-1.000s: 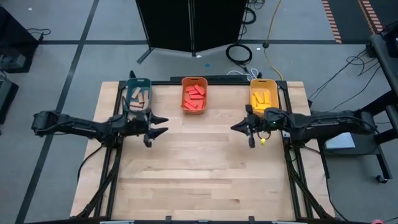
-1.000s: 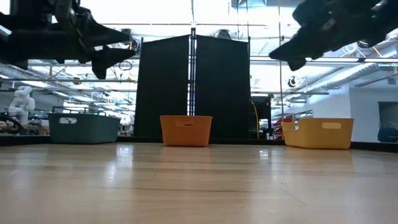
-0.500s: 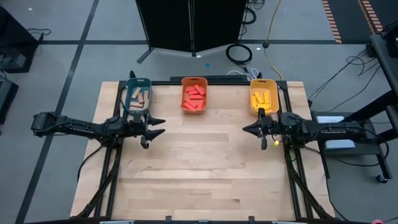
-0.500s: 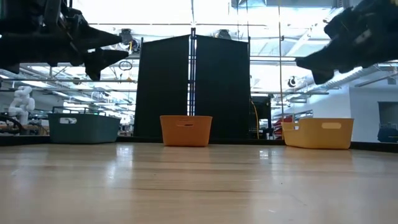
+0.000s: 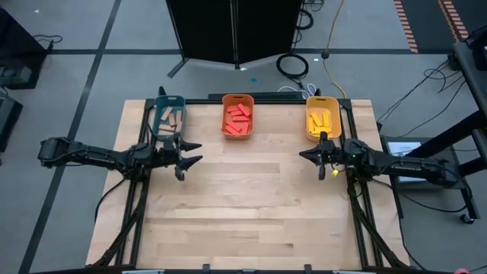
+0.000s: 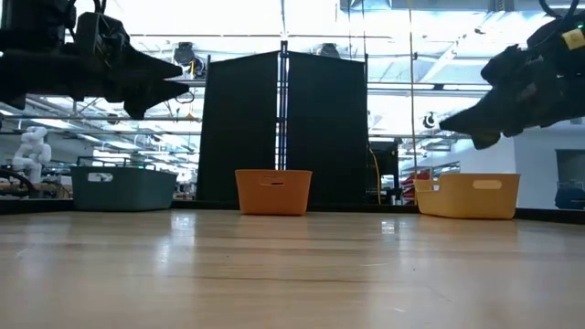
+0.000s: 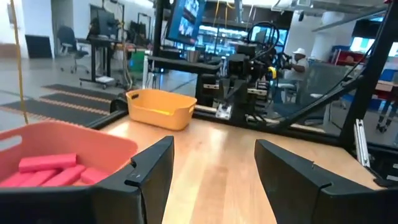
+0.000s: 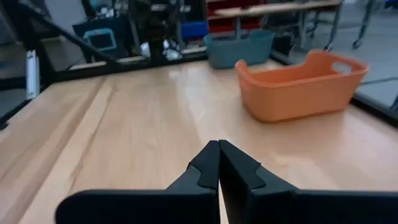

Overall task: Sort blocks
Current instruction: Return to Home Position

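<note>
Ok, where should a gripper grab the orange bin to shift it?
Probably the short wall of the orange bin toward the table centre, pinched from above: it is thin and upright with a handle slot, while red blocks fill the inside.

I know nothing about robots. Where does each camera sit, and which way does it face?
High view: above the table, looking straight down on both arms, left gripper and right gripper.
Low view: at table-top height, facing the teal bin, orange bin and yellow bin; both grippers hang overhead.
Left wrist view: on the left arm, looking past its open fingers toward the right arm.
Right wrist view: on the right arm, looking past its shut fingers across the table.
Shared: both wrist views catch the orange bin.
</note>
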